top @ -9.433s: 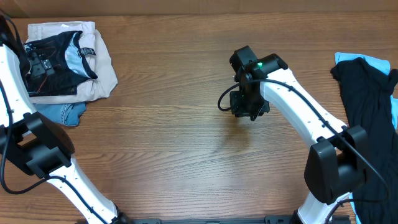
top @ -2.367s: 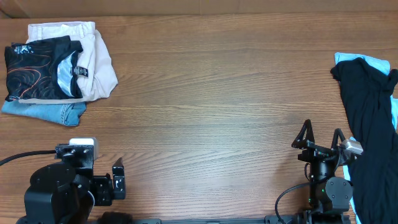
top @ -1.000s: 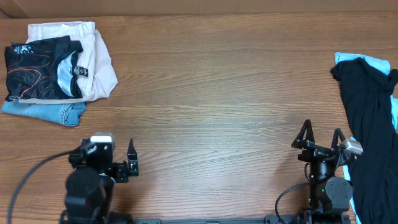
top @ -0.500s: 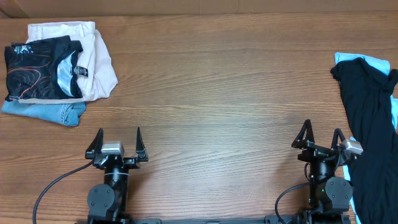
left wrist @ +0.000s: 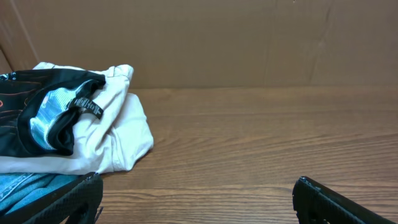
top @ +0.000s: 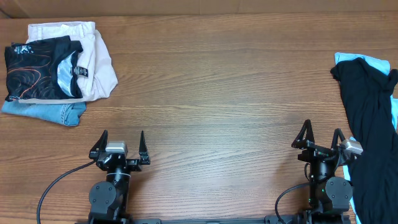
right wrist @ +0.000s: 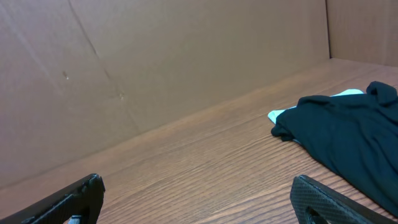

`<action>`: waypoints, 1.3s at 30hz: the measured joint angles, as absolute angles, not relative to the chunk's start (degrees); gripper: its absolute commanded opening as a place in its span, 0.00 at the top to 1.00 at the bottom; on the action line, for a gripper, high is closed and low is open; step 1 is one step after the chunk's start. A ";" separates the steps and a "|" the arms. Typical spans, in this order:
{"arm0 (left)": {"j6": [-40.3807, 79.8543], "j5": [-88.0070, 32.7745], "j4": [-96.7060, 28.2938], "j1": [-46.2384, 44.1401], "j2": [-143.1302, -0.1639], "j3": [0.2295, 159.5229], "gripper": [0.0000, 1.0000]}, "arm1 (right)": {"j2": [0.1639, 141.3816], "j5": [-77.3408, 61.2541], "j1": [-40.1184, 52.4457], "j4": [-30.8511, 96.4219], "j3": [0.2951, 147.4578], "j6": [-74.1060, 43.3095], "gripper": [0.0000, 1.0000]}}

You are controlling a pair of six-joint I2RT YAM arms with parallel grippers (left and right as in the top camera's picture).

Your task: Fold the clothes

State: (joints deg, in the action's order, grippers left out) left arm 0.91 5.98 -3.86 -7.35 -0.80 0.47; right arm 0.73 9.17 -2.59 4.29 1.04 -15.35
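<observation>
The black shirt (top: 34,71) lies folded in the upper left of the frame, on the beige trousers (top: 102,65). The left jaws and right jaws sit at the bottom edge, wide apart, holding nothing. It looks done, so leave that pile alone and reach for the dark cloth (top: 367,112) at the right

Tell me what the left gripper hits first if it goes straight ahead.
Mostly bare table lies ahead of the left gripper, up to the brown back wall. The beige trousers sit just left of that line; their edge might be brushed first, hard to judge.
</observation>
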 measured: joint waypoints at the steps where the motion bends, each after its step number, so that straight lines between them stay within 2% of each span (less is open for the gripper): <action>1: 0.91 5.98 -3.88 -7.35 -0.80 0.47 0.00 | 0.73 9.17 -2.59 4.27 1.04 -15.38 0.00; 19: 0.91 5.78 -3.88 -7.35 -0.80 0.47 0.00 | 0.73 9.21 -2.59 4.29 1.04 -15.27 0.00; 27: 0.89 5.78 -3.88 -7.35 -0.80 0.47 0.00 | 0.75 13.80 -2.63 3.99 1.04 -5.87 0.00; 39: 0.89 5.78 -3.88 -7.35 -0.80 0.47 0.00 | 0.75 14.57 -2.63 3.90 1.04 -3.51 0.00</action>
